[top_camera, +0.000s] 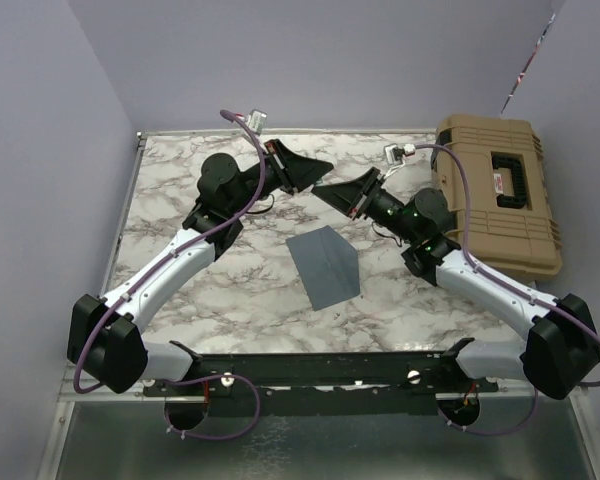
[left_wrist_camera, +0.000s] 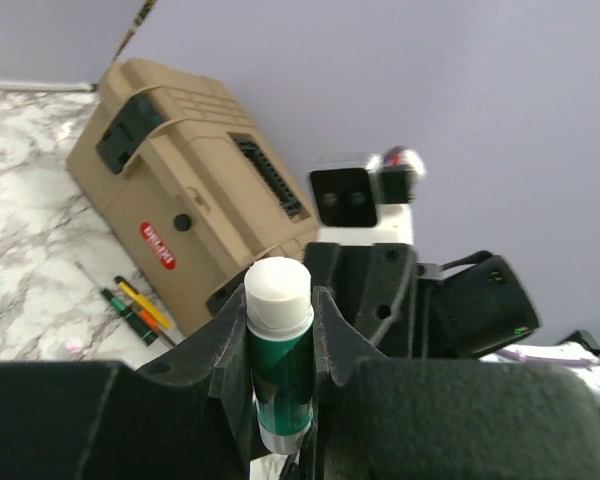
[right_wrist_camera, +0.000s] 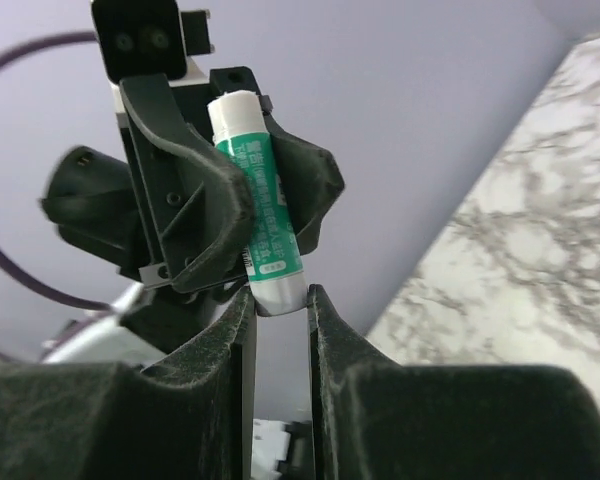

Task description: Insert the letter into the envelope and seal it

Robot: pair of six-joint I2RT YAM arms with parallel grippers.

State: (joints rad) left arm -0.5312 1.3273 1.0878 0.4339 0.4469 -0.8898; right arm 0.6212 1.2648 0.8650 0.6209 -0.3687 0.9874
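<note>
The slate blue-grey envelope (top_camera: 325, 265) lies flat on the marble table (top_camera: 180, 200) between the arms, its flap open to the right. The tan letter is not in view. Both grippers are raised over the far middle of the table and meet tip to tip. My left gripper (top_camera: 305, 172) (left_wrist_camera: 280, 310) is shut on the green body of a glue stick (left_wrist_camera: 279, 350), white end up. In the right wrist view the glue stick (right_wrist_camera: 263, 215) points down, and my right gripper (top_camera: 332, 192) (right_wrist_camera: 280, 300) pinches its grey lower end between its fingertips.
A tan hard case (top_camera: 500, 195) (left_wrist_camera: 180, 190) stands at the back right of the table. A few small screwdrivers (left_wrist_camera: 132, 305) lie on the table beside the case. Lilac walls close the table on three sides.
</note>
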